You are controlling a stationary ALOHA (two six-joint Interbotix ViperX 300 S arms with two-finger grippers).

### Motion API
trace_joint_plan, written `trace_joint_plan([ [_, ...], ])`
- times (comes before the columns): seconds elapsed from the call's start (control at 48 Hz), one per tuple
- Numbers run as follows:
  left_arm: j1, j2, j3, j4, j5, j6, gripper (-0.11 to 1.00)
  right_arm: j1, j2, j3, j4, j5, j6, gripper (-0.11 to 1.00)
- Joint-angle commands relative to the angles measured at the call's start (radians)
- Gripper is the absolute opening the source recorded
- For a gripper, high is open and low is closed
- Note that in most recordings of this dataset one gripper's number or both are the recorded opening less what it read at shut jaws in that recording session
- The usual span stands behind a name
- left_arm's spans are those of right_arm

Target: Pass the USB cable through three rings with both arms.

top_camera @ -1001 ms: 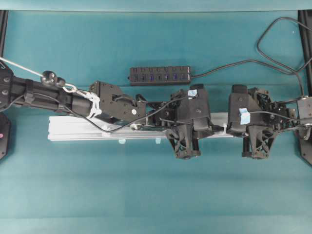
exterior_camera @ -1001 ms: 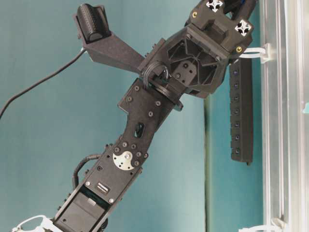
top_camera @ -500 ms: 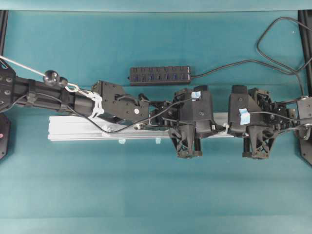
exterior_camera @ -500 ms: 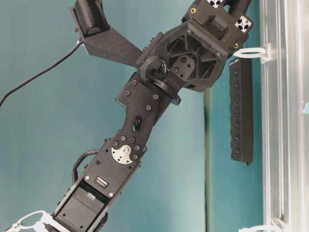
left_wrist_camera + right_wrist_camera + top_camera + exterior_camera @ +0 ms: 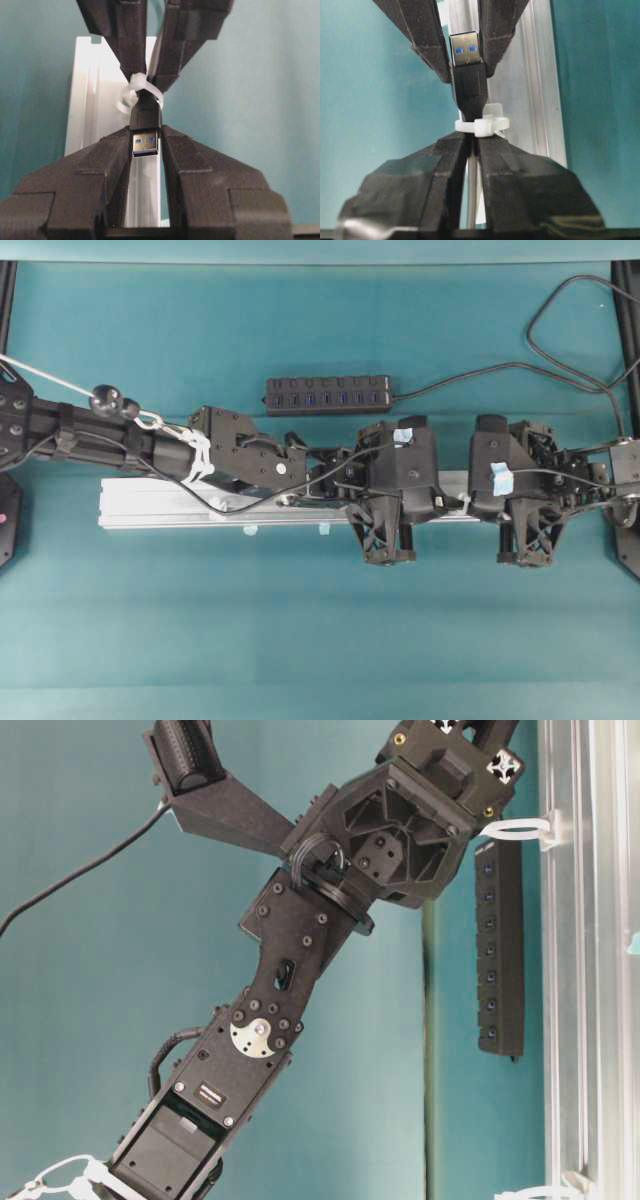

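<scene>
White plastic ring (image 5: 481, 125) encircles USB cable (image 5: 470, 85); left fingers (image 5: 185, 165) clamp plug, right fingers (image 5: 492, 165) pinch cord.

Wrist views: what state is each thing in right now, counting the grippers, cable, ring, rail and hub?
USB cable: plug end threaded through one ring, held on both sides of it.
Ring: upright, plug body inside it.
Left gripper: shut on the plug.
Right gripper: shut on the cable behind the ring.
Rail: lying flat.
USB hub: ports look empty.

Surface (image 5: 300, 640) teal. Rail (image 5: 150, 505) silver. Ring (image 5: 482, 125) whitish. Plug (image 5: 145, 142) black, silver shell, blue insert. Hub (image 5: 328, 394) black, blue ports.
</scene>
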Motion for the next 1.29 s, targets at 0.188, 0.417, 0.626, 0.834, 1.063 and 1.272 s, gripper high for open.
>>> trace_joint_plan([
  [0.188, -0.005, -0.014, -0.012, 0.003, -0.006, 0.003, 0.23, 0.003, -0.012, -0.011, 0.002, -0.003, 0.057, 0.32],
  [0.417, -0.005, -0.025, -0.002, 0.003, -0.006, 0.003, 0.23, 0.000, -0.066, -0.008, -0.002, 0.005, 0.055, 0.83],
  [0.626, -0.005, -0.055, 0.031, 0.003, -0.006, 0.003, 0.23, -0.012, -0.137, 0.002, -0.003, 0.023, 0.055, 0.78],
  [0.834, -0.006, -0.086, 0.067, 0.003, -0.005, 0.005, 0.23, -0.021, -0.173, 0.015, -0.005, 0.037, 0.054, 0.77],
  [1.063, -0.006, -0.117, 0.081, 0.003, -0.005, 0.006, 0.23, -0.021, -0.152, 0.008, -0.012, 0.018, 0.048, 0.75],
  [1.272, -0.006, -0.135, 0.081, 0.002, 0.014, 0.012, 0.23, -0.021, -0.106, -0.023, -0.012, -0.020, 0.041, 0.66],
])
